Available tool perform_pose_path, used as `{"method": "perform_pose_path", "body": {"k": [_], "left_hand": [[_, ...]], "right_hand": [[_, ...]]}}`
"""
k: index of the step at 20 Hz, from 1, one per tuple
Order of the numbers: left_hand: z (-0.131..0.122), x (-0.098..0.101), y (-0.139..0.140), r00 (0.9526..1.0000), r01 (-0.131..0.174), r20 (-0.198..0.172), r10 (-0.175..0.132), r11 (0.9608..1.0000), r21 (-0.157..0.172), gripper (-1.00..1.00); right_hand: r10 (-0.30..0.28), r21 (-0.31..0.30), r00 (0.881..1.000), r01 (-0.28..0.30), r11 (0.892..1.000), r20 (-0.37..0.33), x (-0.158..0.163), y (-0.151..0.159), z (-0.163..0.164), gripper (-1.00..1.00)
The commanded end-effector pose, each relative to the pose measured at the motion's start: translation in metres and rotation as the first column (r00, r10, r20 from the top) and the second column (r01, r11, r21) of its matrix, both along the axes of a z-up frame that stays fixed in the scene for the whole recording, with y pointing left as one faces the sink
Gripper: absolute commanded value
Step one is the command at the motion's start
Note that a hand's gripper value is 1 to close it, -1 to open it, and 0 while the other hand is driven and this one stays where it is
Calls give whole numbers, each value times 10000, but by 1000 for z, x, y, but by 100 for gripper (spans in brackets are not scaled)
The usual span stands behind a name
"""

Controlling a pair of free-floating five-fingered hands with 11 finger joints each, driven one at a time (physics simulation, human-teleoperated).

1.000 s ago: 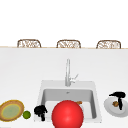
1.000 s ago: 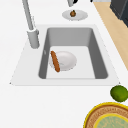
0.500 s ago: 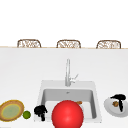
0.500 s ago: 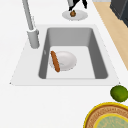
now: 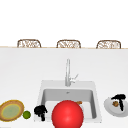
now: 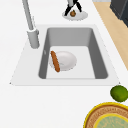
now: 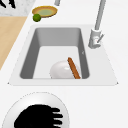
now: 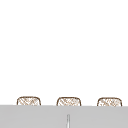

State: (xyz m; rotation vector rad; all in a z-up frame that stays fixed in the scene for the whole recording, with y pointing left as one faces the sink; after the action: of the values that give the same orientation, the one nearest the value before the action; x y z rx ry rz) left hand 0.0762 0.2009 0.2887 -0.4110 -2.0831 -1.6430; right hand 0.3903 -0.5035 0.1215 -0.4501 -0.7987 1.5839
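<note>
My right hand (image 5: 119,98) hangs over a white plate (image 5: 110,109) on the counter right of the sink, fingers straight and pointing down beside a small brown thing (image 5: 115,103) on the plate. The left side view has this hand (image 6: 72,4) at the far end, its fingers straddling the brown thing (image 6: 72,13). From the right side, the hand (image 7: 37,118) lies spread over the plate (image 7: 15,110). My left hand (image 5: 40,110) floats at the sink's front left corner, fingers relaxed, holding nothing.
The sink (image 6: 98,57) holds a white bowl (image 6: 65,60) with a brown sausage (image 6: 55,61) across it. A faucet (image 5: 67,72) stands behind. A yellow plate (image 5: 11,110) and a lime (image 5: 26,114) sit at the left. A big red ball (image 5: 67,114) fronts the sink.
My right hand has sunk slightly toward the white plate. Everything else stands as before.
</note>
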Motion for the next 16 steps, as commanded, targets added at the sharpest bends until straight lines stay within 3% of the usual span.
{"method": "perform_pose_path", "body": {"k": [1, 7, 11, 16], "left_hand": [[0, 0, 0, 10000, 0, 0, 0, 10000, 0, 0], [0, 0, 0, 10000, 0, 0, 0, 10000, 0, 0], [0, 0, 0, 10000, 0, 0, 0, 10000, 0, 0], [0, 0, 0, 10000, 0, 0, 0, 10000, 0, 0]], "right_hand": [[-95, -250, 9990, 84, 9997, -431, 17, 0, -12, -100], [12, -437, 9987, -34, 9990, -511, 22, -4, -19, -100], [-298, -266, 9918, 267, 9993, -1244, 16, 8, 0, -100], [-486, -606, 9921, 418, 9973, -1160, 13, 19, 17, -100]]}}
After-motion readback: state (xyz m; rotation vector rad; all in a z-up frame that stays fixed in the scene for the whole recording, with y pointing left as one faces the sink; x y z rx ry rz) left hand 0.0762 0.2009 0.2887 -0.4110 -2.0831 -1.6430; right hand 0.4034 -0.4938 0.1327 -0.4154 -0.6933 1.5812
